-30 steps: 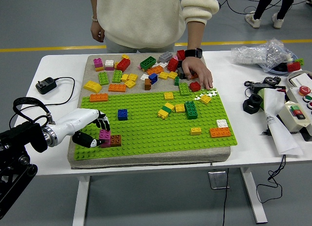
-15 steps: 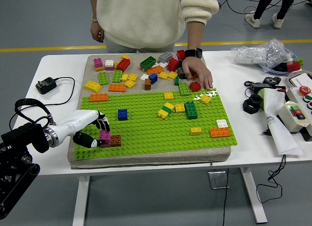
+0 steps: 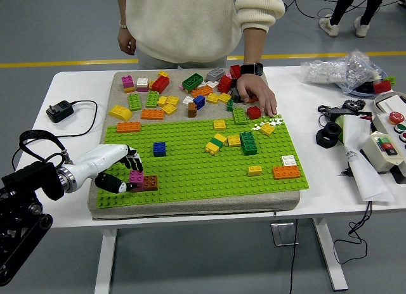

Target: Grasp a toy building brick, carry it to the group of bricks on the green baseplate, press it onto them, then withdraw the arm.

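Left hand: the left hand [image 3: 120, 173] reaches in over the near-left corner of the green baseplate [image 3: 190, 170], fingers curled around the magenta brick [image 3: 136, 176], thumb low on its near side.
Held brick: the magenta brick sits on the baseplate studs, touching the brown brick [image 3: 150, 182] at its right; I judge the hand is pressing it down to seat it beside that neighbour.
Grip reason: fingers above and thumb below likely steady the brick so it goes on square.
Nearby: a blue brick [image 3: 159, 149] stands apart, further in.
Loose supply: the brick pile [image 3: 184, 91] lies on the grey mat beyond the baseplate.
Person: a person's hand [image 3: 254, 94] rests on bricks at the far edge.
Right hand: not visible.
Tabletop: the tabletop [image 3: 82, 78] carries a black charger [image 3: 60, 110] at left.
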Robot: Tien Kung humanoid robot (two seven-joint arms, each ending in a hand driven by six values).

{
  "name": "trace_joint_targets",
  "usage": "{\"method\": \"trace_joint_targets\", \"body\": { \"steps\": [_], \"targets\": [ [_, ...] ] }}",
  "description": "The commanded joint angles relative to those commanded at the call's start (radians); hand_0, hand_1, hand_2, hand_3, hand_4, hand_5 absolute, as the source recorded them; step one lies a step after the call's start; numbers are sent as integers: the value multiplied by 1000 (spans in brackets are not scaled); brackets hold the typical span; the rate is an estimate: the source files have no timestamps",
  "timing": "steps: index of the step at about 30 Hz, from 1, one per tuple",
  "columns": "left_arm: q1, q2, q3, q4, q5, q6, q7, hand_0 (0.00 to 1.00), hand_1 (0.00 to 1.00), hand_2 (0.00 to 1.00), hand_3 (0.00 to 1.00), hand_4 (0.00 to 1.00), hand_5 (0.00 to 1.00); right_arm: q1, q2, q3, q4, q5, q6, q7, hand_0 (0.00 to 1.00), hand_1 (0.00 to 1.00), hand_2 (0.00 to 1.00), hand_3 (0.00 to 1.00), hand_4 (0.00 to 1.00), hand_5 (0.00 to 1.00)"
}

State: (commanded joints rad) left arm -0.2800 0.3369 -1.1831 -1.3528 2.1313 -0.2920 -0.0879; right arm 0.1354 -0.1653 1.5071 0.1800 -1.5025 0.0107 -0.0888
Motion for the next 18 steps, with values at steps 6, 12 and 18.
{"method": "trace_joint_targets", "body": {
  "steps": [6,12,18],
  "targets": [
    [-1,-1,-2,4,-2,-1,-1,607,603,516,531,679,47,1,0,0,0,1,0,0,761,676,718,737,998,683],
    [-2,-2,-5,11,0,-1,-1,611,607,517,531,686,52,1,0,1,0,0,0,0,761,676,718,737,998,683],
    [-3,-2,-6,15,0,-4,-2,629,627,520,531,710,70,1,0,1,0,1,0,0,761,676,718,737,998,683]
  ]
}}
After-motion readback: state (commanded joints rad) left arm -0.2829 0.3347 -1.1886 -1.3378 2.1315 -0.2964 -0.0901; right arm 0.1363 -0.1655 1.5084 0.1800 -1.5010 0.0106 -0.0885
